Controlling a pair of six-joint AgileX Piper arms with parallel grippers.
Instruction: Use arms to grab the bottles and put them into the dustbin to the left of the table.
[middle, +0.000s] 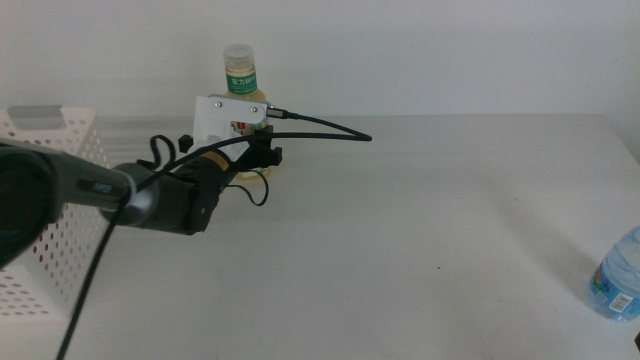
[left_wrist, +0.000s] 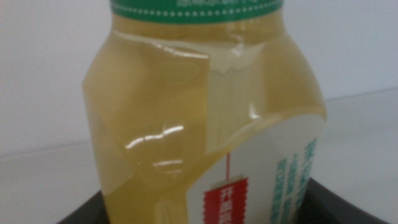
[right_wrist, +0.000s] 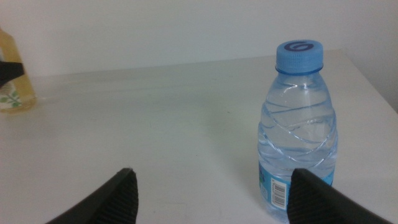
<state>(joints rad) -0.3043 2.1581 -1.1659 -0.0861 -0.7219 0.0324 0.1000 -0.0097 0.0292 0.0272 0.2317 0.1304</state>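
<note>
2 bottles are in front of you, well apart on the white table (middle: 420, 240). The yellow tea bottle (middle: 243, 90) stands upright at the far side of the table, left of centre, its white cap (middle: 239, 53) showing above the white housing of the left arm (middle: 160, 195). That arm comes in from the left, and its left gripper (middle: 262, 160) is right at the lower body of the tea bottle.

In your left wrist view the tea bottle (left_wrist: 199, 118) fills almost the whole picture, with a green band at its shoulder and a white label with a red patch low down; dark jaws edge in on both sides at its base. You cannot tell from these pictures whether the jaws are pressing the bottle or merely standing around it.

The clear water bottle (middle: 618, 275) with the blue label stands at the right edge of the table, near side. Your right wrist view shows it upright (right_wrist: 298, 130) with its blue cap (right_wrist: 299, 56), just beside 1 jaw of the right gripper (right_wrist: 211, 193), whose jaws are spread wide and hold nothing.

The white perforated dustbin (middle: 55, 215) sits at the left edge of the table, partly hidden behind the left arm.
</note>
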